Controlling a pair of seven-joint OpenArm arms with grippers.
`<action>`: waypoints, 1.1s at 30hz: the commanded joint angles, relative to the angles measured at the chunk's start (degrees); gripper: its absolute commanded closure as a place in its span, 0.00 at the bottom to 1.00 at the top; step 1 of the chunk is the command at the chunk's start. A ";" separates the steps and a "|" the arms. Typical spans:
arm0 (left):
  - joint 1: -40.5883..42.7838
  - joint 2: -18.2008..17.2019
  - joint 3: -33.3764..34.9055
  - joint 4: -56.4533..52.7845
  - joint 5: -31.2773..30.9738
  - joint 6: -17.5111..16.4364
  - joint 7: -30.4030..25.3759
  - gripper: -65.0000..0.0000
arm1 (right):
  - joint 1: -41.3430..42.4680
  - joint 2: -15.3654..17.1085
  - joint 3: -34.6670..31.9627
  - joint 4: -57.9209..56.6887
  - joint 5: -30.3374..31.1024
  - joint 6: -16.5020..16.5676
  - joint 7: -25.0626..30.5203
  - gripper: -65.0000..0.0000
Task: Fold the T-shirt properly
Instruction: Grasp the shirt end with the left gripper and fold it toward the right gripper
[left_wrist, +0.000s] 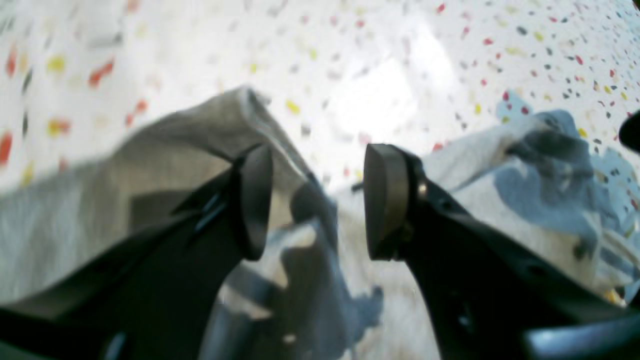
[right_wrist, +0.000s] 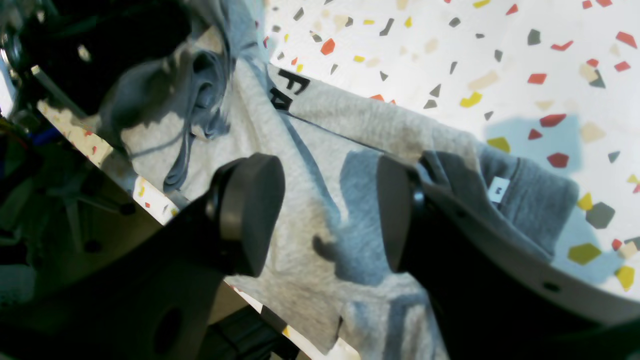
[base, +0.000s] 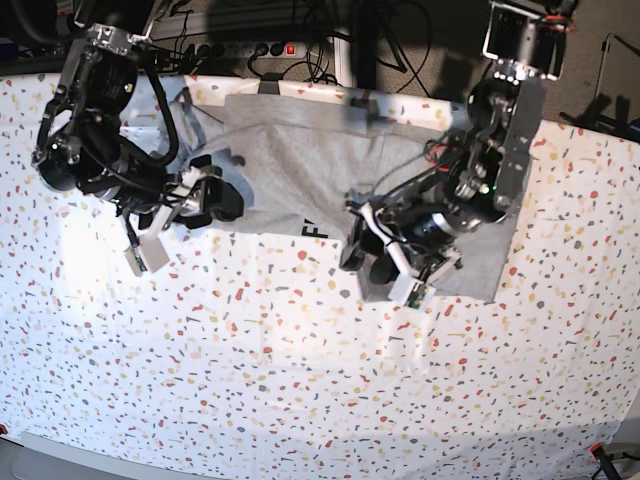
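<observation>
On the left of the base view, the right tool (base: 170, 215) hangs with its jaws wide apart, holding nothing, over the sleeve end of the T-shirt (base: 300, 160). The light heather-grey knit lies rumpled along the far edge of the white, colour-speckled bench (base: 250, 380); black block letters "FA" show at a fold. Further right, the left tool (base: 385, 265) also stands wide apart and empty above bunched cloth.
</observation>
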 joint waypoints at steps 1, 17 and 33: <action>-1.79 0.17 0.70 0.24 -0.76 -0.22 -2.10 0.55 | 0.92 0.52 0.11 1.07 1.31 0.35 0.74 0.48; -7.10 -13.70 1.44 -0.15 -0.33 0.26 -1.20 0.55 | -6.69 12.50 7.87 -2.45 3.23 0.26 0.81 0.48; -4.94 -22.88 0.79 -0.17 -0.31 3.65 -1.99 0.55 | -2.05 10.91 6.05 -20.79 0.00 1.11 9.07 0.48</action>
